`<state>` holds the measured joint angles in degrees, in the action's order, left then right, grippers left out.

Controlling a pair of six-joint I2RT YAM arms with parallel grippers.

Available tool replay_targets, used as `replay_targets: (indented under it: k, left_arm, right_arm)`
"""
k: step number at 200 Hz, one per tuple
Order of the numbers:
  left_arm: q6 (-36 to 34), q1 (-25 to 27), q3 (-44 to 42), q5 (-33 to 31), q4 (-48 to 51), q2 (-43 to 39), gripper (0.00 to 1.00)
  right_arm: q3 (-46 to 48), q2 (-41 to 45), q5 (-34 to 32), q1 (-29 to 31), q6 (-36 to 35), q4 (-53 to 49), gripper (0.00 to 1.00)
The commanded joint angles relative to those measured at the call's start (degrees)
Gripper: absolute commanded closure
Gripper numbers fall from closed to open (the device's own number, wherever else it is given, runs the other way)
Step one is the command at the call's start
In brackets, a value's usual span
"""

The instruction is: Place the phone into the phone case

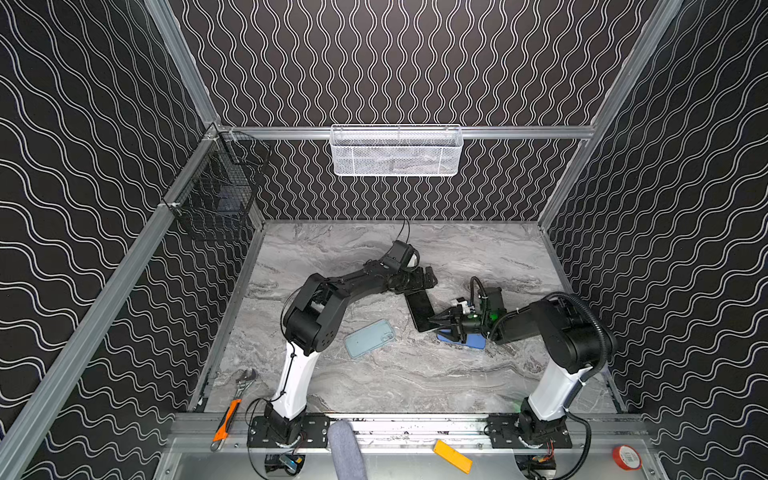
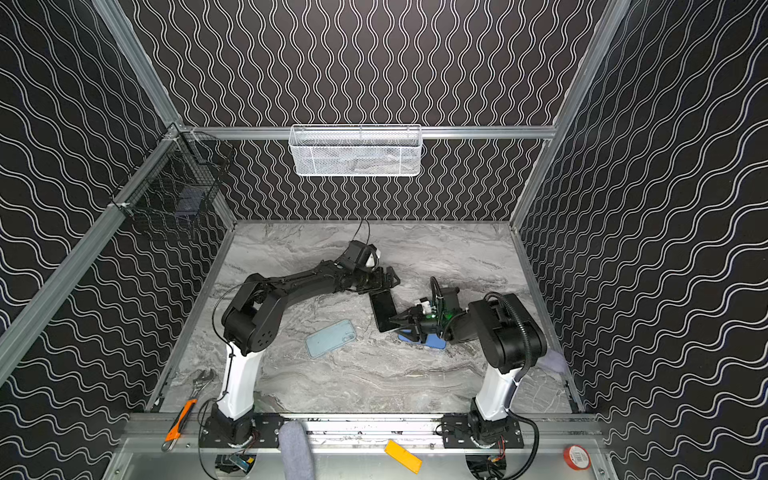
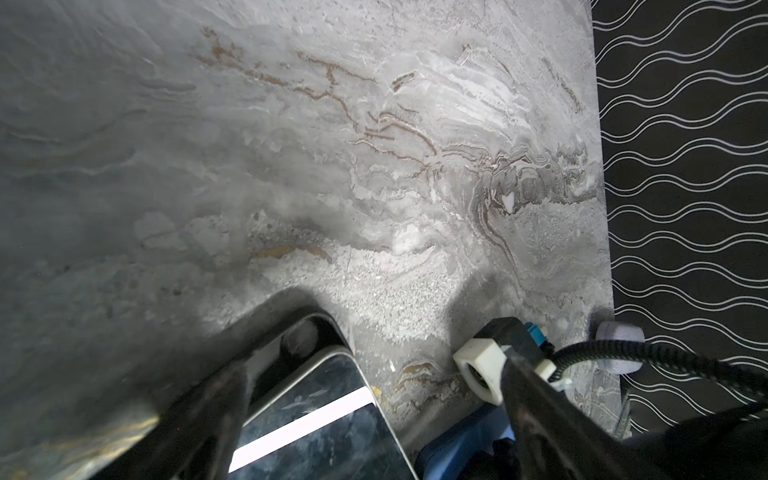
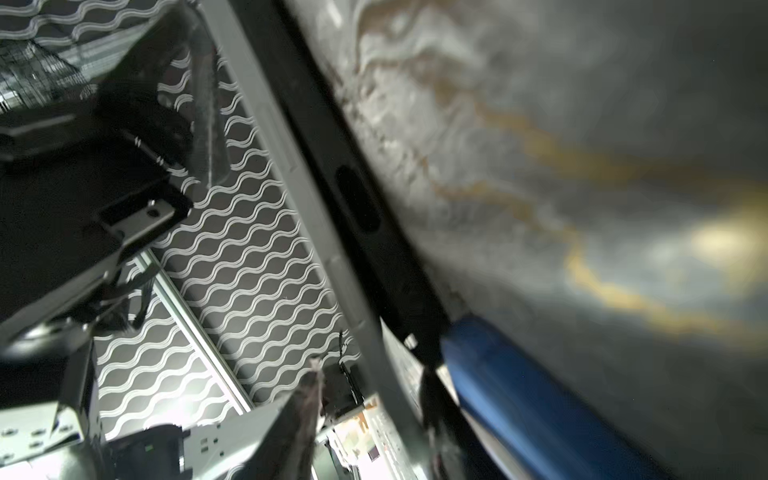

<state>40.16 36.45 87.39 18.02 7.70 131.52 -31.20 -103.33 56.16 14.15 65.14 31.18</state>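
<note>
Broadly, a grey marble table (image 1: 415, 374) fills the floor of a cell with wavy-patterned walls, and two black-and-white arms reach in from its near edge. A white mesh basket (image 1: 395, 153) hangs on the back rail and a black wire basket (image 1: 216, 191) on the left one. A pale blue-green phone case (image 1: 369, 338) (image 2: 330, 338) lies flat near the middle of the table, slanted, with its camera cut-out at the far right end. The phone (image 1: 419, 309) (image 2: 382, 309) lies over a black case, partly in it, dark screen up, between the two claws. A blue slab (image 1: 469, 341) (image 2: 434, 343) lies just beside the phone's near end, partly under the right arm's wrist. The left gripper (image 1: 430, 279) (image 2: 388, 279) hangs over the phone's far end with its jaws spread wide. In the left wrist view its fingers (image 3: 199, 399) stand on either side of the glossy screen (image 3: 324, 419) and do not close on it. The right gripper (image 1: 436, 325) (image 2: 395, 322) points at the near right edge of the phone. Its jaws are parted in a narrow fork, one either side of that edge. The blurred right wrist view shows the phone edge-on beside the blue slab (image 4: 519, 382), with a gap at one finger, so the phone does not look clamped. Whether it lies quite flat I cannot tell. An orange-handled wrench lies at the near left corner. A yellow strip (image 1: 452, 456) and a red tape roll (image 1: 626, 457) rest on the front ledge.
</note>
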Motion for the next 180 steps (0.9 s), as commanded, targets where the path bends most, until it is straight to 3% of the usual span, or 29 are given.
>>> replay_targets:
  k: [1, 45, 79, 134, 180]
  left_arm:
    - [-0.83, -0.06, -0.12, 0.25, -1.28, -0.83, 0.02]
    - [-0.63, -0.05, -0.43, 0.26, -1.8, -1.18, 0.02]
    - [-0.44, 0.03, -0.61, 0.57, -1.87, -1.53, 0.02]
    - [-0.28, -0.04, -1.01, 0.87, -2.6, -1.19, 0.01]
    - [0.51, -0.22, -1.27, 1.14, -3.92, -0.92, 0.02]
  right_arm:
    - [-0.73, 1.66, -3.75, -0.15, -3.03, -8.68, 0.51]
    - [-4.94, 7.0, -10.1, -0.26, -11.15, -22.69, 0.37]
    - [-6.48, 9.79, -14.41, -0.26, -14.17, -27.96, 0.33]
    - [-10.41, 22.16, -26.25, 1.21, -27.14, -40.48, 0.34]
    - [-11.31, 27.53, -31.5, 4.34, -38.84, -45.06, 0.39]
